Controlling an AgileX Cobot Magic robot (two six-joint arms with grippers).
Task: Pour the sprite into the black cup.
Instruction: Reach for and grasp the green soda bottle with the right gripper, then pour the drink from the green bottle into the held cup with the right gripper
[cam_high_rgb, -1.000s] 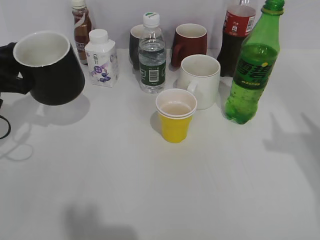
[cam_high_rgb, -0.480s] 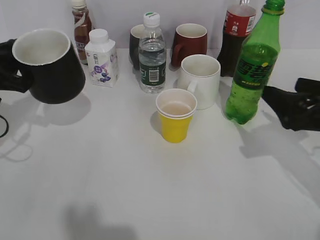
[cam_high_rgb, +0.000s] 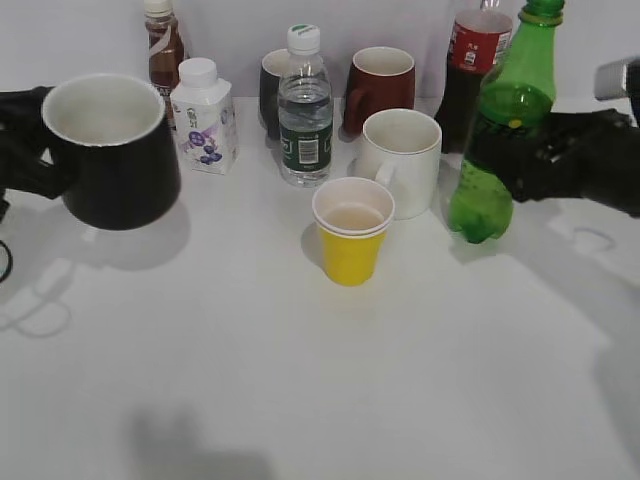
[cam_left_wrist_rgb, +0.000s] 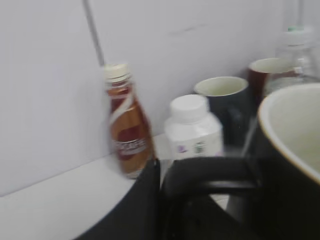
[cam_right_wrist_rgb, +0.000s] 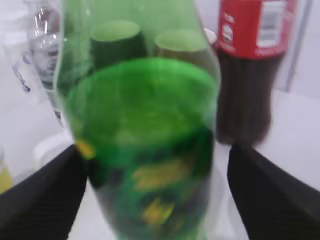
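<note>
The black cup (cam_high_rgb: 115, 160) is glossy black with a white inside. It hangs above the table at the far left, nearly upright. My left gripper (cam_high_rgb: 35, 150) is shut on its loop handle, which also shows in the left wrist view (cam_left_wrist_rgb: 210, 172) beside the gripper (cam_left_wrist_rgb: 160, 210). The sprite (cam_high_rgb: 505, 110) is a tall green bottle standing at the right, leaning slightly. My right gripper (cam_high_rgb: 518, 158) is open with a finger on each side of its label. In the right wrist view the sprite (cam_right_wrist_rgb: 145, 125) fills the space between the fingers (cam_right_wrist_rgb: 152, 165), with a gap at the right finger.
A yellow paper cup (cam_high_rgb: 350, 235) and a white mug (cam_high_rgb: 405, 160) stand mid-table. Behind them are a water bottle (cam_high_rgb: 303, 110), a smaller dark mug (cam_high_rgb: 270, 90), a dark red mug (cam_high_rgb: 380, 85) and a cola bottle (cam_high_rgb: 470, 70). A white bottle (cam_high_rgb: 203, 115) and a brown drink bottle (cam_high_rgb: 160, 50) stand by the black cup.
My right gripper came in from the right and now straddles the sprite's label. The black cup moved a little right and down and sits more upright.
</note>
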